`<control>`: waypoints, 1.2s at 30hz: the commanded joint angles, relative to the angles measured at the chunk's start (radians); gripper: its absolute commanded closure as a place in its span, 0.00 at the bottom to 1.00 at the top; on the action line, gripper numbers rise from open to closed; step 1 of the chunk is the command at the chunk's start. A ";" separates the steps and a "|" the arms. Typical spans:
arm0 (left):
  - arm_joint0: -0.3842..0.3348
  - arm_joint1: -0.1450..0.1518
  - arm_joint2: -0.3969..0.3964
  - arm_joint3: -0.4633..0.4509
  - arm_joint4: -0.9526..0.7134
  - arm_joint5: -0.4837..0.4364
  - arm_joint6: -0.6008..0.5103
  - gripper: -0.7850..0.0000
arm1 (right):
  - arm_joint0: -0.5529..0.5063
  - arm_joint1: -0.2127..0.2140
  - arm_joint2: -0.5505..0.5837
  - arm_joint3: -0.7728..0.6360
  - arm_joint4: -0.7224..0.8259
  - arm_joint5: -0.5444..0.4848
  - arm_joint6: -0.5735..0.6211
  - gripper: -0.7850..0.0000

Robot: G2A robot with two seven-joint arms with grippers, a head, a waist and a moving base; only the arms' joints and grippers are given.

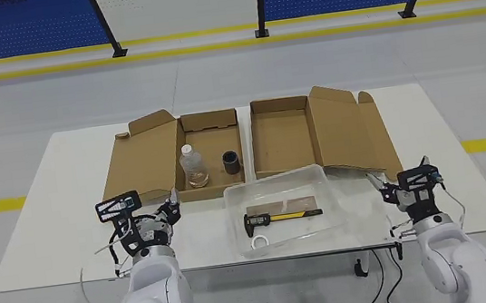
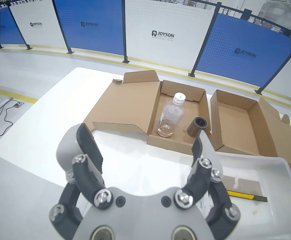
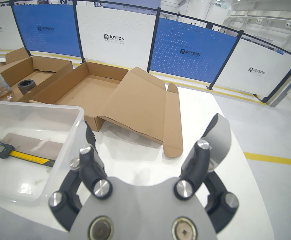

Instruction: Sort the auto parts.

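Logo-printed panels [image 2: 145, 20], caliper [image 1: 280, 217] in tray [image 1: 276, 181]

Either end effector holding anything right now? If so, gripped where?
Nothing held. The left end effector and the right end effector are both open and empty; the caliper lies in the clear bin.

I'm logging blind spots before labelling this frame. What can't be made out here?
1. Caliper: left wrist view, its head is hidden behind a finger of the left hand.
2. Bottle: right wrist view, cut off by the picture's edge.
3. White item in the clear bin: top view, too small to identify.
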State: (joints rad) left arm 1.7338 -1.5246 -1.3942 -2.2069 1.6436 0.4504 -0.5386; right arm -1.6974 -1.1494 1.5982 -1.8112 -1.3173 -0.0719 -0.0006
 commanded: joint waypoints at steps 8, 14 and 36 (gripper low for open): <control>0.000 0.000 0.000 0.000 0.000 0.000 0.000 0.00 | 0.104 0.018 -0.007 -0.054 0.023 -0.349 0.132 0.00; 0.000 0.000 0.000 0.000 0.000 0.000 0.000 0.00 | 0.202 0.039 -0.029 -0.056 0.074 -0.668 0.310 0.00; 0.000 0.000 0.000 0.000 0.000 0.000 0.000 0.00 | 0.595 0.044 -0.327 0.128 0.484 -0.682 0.883 0.00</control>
State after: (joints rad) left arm 1.7338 -1.5246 -1.3942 -2.2069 1.6436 0.4504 -0.5386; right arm -1.1307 -1.1044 1.2878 -1.6986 -0.8344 -0.7602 0.8609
